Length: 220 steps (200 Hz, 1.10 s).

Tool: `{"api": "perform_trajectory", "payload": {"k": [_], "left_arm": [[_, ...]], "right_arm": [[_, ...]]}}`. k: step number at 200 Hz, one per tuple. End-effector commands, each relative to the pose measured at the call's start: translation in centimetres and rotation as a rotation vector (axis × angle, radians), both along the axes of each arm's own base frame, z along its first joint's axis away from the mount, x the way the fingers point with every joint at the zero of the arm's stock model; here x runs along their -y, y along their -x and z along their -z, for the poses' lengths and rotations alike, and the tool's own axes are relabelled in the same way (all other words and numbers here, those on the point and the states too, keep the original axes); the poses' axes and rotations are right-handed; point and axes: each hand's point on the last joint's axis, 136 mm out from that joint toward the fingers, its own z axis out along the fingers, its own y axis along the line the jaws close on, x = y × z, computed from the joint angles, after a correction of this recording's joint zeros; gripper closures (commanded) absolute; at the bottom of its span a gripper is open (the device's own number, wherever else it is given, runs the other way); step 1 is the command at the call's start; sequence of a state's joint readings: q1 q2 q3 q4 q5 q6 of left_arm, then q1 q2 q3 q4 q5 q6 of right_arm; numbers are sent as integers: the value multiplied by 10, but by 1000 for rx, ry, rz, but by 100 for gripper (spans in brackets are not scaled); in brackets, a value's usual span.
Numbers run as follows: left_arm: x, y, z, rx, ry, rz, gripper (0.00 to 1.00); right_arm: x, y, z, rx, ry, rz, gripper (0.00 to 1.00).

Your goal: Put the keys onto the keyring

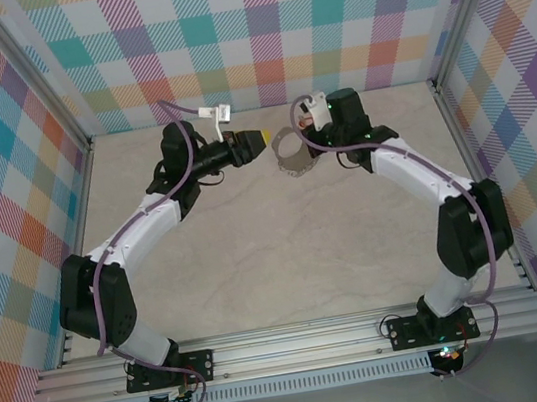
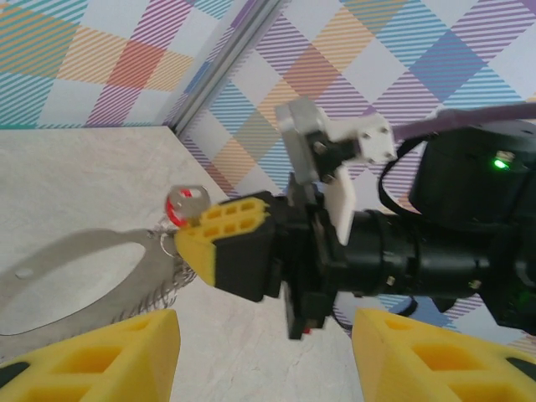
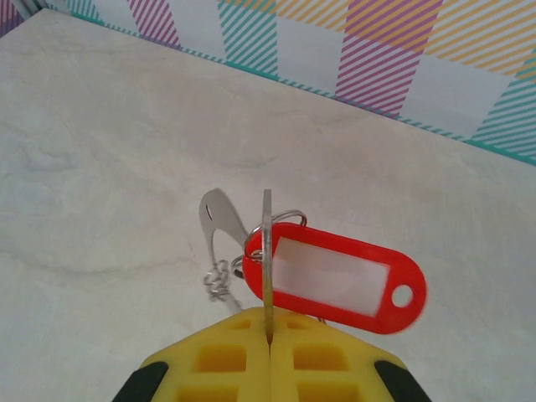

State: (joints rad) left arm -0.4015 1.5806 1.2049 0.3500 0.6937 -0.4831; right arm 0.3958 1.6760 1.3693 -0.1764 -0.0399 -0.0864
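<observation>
While the left arm (image 1: 141, 225) rises from its base at the near left corner and bends inward, its forearm runs toward the back of the bench (image 1: 258, 263). The left gripper (image 1: 258, 142) points rightward there. In the left wrist view its jaws stand wide apart with nothing between them, and the yellow fingers (image 2: 92, 360) frame the scene ahead.

Just right of that tip is the keyring (image 1: 284, 166), a thin silver hoop. A fringe of small metal loops (image 2: 172, 280) runs along its rim near the end by the right gripper. The key (image 3: 335, 280) is held beside the hoop at that end. Its red plastic tag is oblong, with a pale window and a small hole. Whether the key is threaded on the hoop I cannot tell.

The right gripper (image 3: 270, 335) faces left toward its partner. Its jaws are pressed together on a thin edge of silver metal that appears to be the key. Behind it the right arm (image 1: 415, 164) mirrors the left, arching in from the near right base with its elbow out to the right.
</observation>
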Motion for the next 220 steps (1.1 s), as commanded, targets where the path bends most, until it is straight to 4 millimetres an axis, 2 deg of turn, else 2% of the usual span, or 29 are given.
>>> {"api": "perform_trajectory", "payload": {"k": [1,26,56,84,146,220], "left_arm": [[-8,-4,-11,29,20,-16,43],[-11,-5,-10,25,18,-24,43],[-11,-6,-9,20,18,-26,43],[-11,-6,-7,11,27,-26,43],[-12,-2,-4,-9,44,-25,43],[-18,8,2,-8,50,-42,43]], "right_arm": [[-12,-20,-23,91,-17,-49,100],[-20,-29,-9,68,-21,-69,100],[-25,-28,6,26,-44,-83,100],[-28,-14,20,-34,-89,-76,100],[-35,34,72,-183,-130,-74,100],[-55,70,100,-358,-84,-161,100]]}}
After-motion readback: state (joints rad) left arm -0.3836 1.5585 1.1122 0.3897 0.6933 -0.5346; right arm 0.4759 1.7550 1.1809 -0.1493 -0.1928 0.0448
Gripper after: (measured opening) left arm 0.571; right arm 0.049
